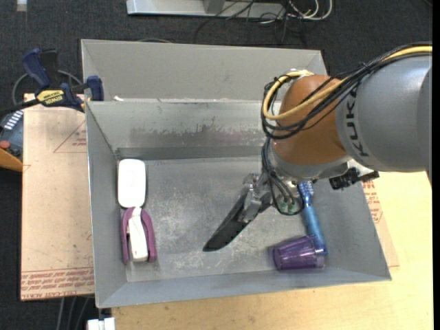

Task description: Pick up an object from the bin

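**Status.** My gripper [258, 201] sits low in the bin [103, 205], right of centre, beneath my orange cover [306, 126]. The cover and cables [280, 199] mask its opening, so I cannot tell whether it is wide, narrow or closed on anything. The black tapered piece [227, 234] is my gripper's own finger. It lies at an angle, with its upper end at the gripper and its tip pointing toward 7 o'clock on the bin floor.

**Neighbouring items.**
- A blue handle [311, 218] lies just beside the gripper, at 4 o'clock.
- A purple cup [298, 255] lies on its side at 5 o'clock, touching the handle's lower end.
- A white rounded block [131, 182] lies at 9 o'clock.
- A purple-and-white clip-like thing [137, 236] lies at 8 o'clock, well apart from the gripper.

**Hazards.**
1. The black piece is long and is part of my gripper. I judge it likely to swing or slip out on lifting.
2. Its tip rests on the floor, so a downward push could jam it against the metal.
3. The blue handle is close. A sideways move could snag it and drag the cup along.
4. My cables hang near the items and could catch on them.

**Markings.** The letters "KU" read on my arm [392, 108], and the rest of the word is cut off. I can read no label on any item in the bin.
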`<state>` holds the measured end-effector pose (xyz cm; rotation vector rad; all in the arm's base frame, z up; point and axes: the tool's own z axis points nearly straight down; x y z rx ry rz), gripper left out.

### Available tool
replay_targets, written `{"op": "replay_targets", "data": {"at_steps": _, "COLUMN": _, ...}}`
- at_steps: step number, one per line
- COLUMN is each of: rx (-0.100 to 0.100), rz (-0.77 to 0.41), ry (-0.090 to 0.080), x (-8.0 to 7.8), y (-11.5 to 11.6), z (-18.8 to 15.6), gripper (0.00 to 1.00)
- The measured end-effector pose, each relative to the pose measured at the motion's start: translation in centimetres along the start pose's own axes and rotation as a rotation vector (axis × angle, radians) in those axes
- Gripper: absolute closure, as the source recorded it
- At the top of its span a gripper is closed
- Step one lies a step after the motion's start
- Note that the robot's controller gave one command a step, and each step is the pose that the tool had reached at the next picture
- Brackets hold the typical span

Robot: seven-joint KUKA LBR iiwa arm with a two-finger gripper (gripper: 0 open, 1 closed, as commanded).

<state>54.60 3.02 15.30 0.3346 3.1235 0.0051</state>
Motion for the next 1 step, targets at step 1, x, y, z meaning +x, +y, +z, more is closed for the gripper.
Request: {"op": "replay_targets", "data": {"at_steps": 1, "rx": -0.002, "rz": 0.003, "ry": -0.007, "x": 0.04, "y": -1.13, "z": -9.66, "gripper": 1.0}}
